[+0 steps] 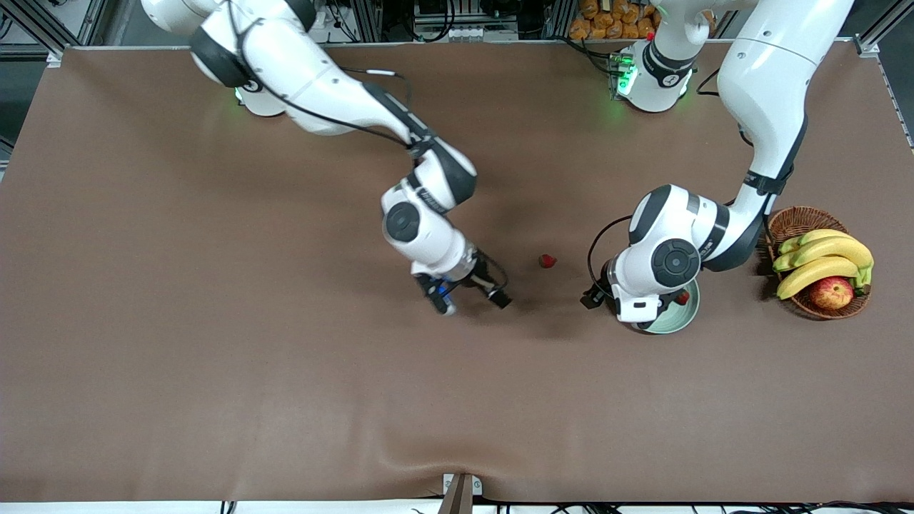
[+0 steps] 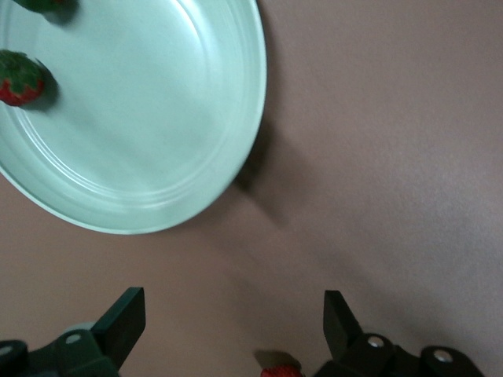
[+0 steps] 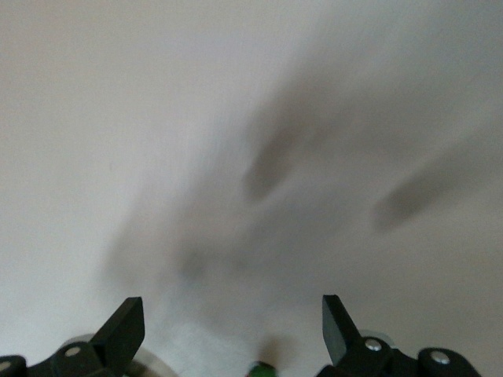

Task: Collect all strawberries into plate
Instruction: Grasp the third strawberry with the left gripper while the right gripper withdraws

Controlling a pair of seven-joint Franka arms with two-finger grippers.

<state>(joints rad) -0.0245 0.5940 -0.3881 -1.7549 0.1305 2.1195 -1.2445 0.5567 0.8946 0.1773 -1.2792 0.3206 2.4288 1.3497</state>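
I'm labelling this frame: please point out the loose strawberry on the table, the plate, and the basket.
loose strawberry (image 1: 547,261): front view, middle of the red berry.
plate (image 2: 169,110): left wrist view, bare mint-green inner surface.
basket (image 1: 798,218): front view, brown wicker rim.

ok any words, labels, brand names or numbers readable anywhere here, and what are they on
None can be read.
Right arm: small dark lettering on the wrist, too small to read.
Left arm: faint marking on the wrist, too small to read.
Plate, strawberries and basket: no text.
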